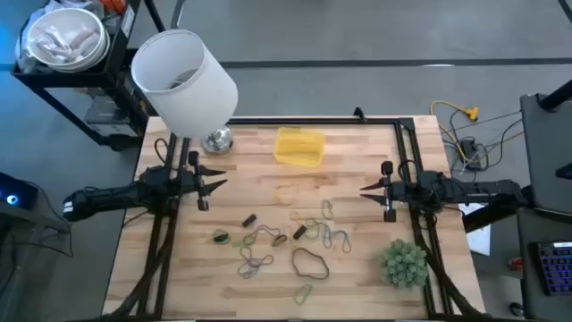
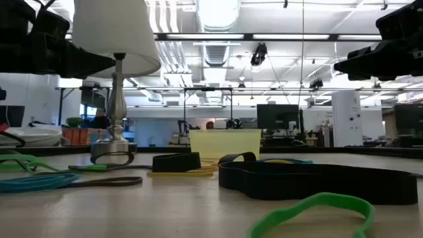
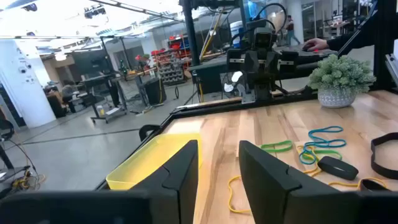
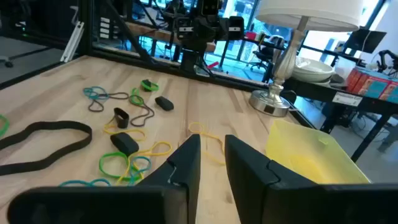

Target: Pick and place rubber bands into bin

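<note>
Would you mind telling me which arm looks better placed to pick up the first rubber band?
Probably right: the right gripper hovers open near the clustered rubber bands, nearer most of them than the left gripper.

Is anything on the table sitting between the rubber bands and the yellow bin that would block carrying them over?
Nothing visible does. The rubber bands lie scattered on the table's near half; the bin sits at the far edge with bare wood between. The lamp stands off to the bin's left, clear of that path. Left gripper and right gripper hover open at the sides.

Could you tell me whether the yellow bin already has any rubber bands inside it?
Apparently empty: the bin shows only bare yellow in both wrist views, while the rubber bands lie on the table.
</note>
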